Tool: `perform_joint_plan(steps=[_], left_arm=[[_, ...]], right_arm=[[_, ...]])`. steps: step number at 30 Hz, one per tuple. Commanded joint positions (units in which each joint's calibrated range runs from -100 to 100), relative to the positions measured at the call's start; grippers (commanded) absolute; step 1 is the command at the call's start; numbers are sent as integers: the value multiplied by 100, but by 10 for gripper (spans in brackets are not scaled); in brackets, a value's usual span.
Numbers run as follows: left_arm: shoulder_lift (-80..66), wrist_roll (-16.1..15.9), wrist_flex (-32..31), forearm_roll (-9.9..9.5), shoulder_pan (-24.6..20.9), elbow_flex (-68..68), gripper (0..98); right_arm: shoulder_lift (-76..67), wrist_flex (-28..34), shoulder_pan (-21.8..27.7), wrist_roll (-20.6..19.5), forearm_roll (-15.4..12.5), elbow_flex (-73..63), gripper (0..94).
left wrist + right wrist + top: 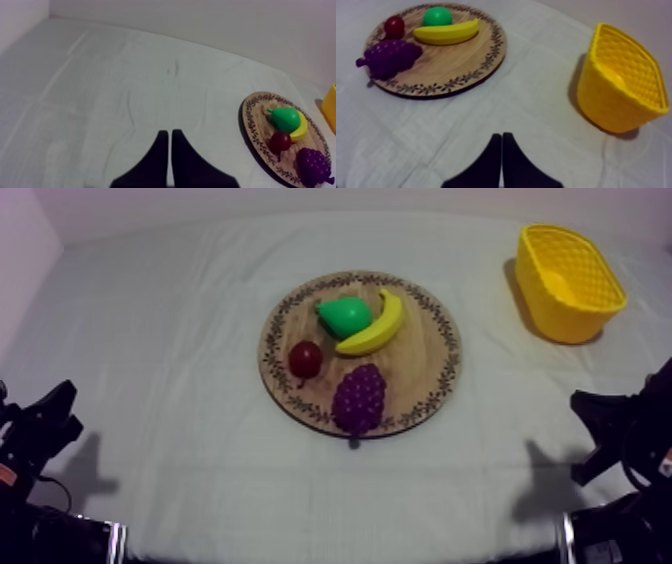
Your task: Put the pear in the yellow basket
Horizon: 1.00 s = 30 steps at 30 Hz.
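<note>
A green pear lies on the round wooden board at the table's middle, touching a yellow banana. The pear and the pear also appear from both wrists. The yellow basket stands empty at the far right, seen again as basket. My left gripper rests low at the left edge, my right gripper is raised above the table at the right. Both are far from the board. From its wrist, my left gripper is shut in a narrow wedge over bare cloth. My right gripper is shut likewise.
A small red fruit and a purple bunch of grapes share the board with the pear. Grey-white cloth covers the table, with wide open room left of the board and between board and basket.
</note>
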Motion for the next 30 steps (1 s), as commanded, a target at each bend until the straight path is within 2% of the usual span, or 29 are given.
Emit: perform_joint_plan(steps=[1,3,5,7,11,14,21,30], left_arm=[[0,2,0,-2,-1,-2,1],[0,0,0,-2,-1,-2,1],[0,2,0,-2,-1,-2,1],[0,2,0,-2,-1,-2,1],[0,2,0,-2,-1,-2,1],[0,2,0,-2,-1,-2,1],[0,2,0,-2,-1,-2,1],[0,2,0,-2,-1,-2,1]], right_arm=[[943,-145,-396,-534,530,-228,4],[1568,-106,-515,-707,722,-630,4],[2157,19,-551,-721,771,-1182,4],[2760,210,-504,-530,676,-1853,4],[3863,862,-311,122,227,-3384,4],[4604,1441,-260,528,2,-4498,3],[6154,2665,-345,1154,-251,-6810,7],[8140,4358,-862,1711,-376,-9592,8]])
